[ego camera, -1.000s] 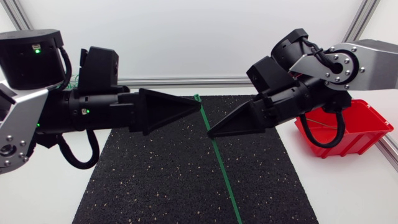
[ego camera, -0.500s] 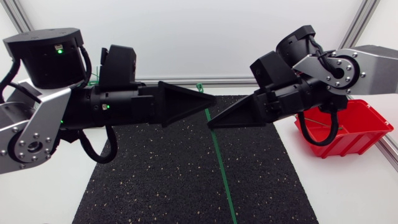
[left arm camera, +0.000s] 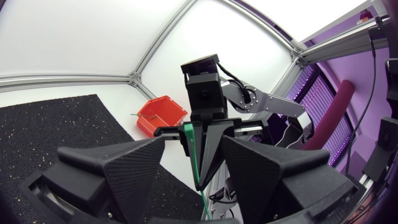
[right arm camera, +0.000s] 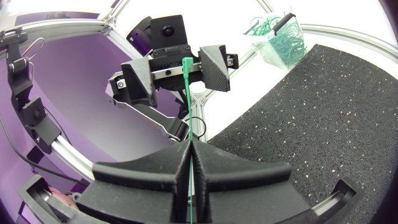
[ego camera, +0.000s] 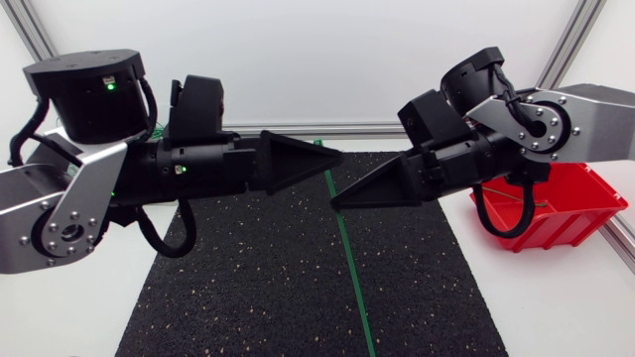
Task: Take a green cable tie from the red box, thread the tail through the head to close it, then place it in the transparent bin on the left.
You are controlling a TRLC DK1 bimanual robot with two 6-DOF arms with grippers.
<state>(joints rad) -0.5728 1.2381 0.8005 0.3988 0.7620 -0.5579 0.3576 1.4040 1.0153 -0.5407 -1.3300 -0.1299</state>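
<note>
Right gripper (ego camera: 337, 203) clamped shut on green cable tie (ego camera: 347, 260), above rear middle of black mat (ego camera: 248, 288). Tie tail seen running over mat toward its front edge. Tie head raised between fingers of left gripper (ego camera: 335, 159), which are spread apart and not pressed on it. Both grippers almost tip to tip over mat. Red box (ego camera: 571, 198) just off mat's right edge. Transparent bin (right arm camera: 277, 37), ties inside, past mat's rear left corner.

White table (ego camera: 556, 307) with a dark mat
A black speckled rubber mat (ego camera: 278, 278) covers its middle; a red plastic box (ego camera: 580, 198) sits just beside the mat's right edge, and a clear plastic bin (right arm camera: 280, 37) stands off its far left corner.
</note>
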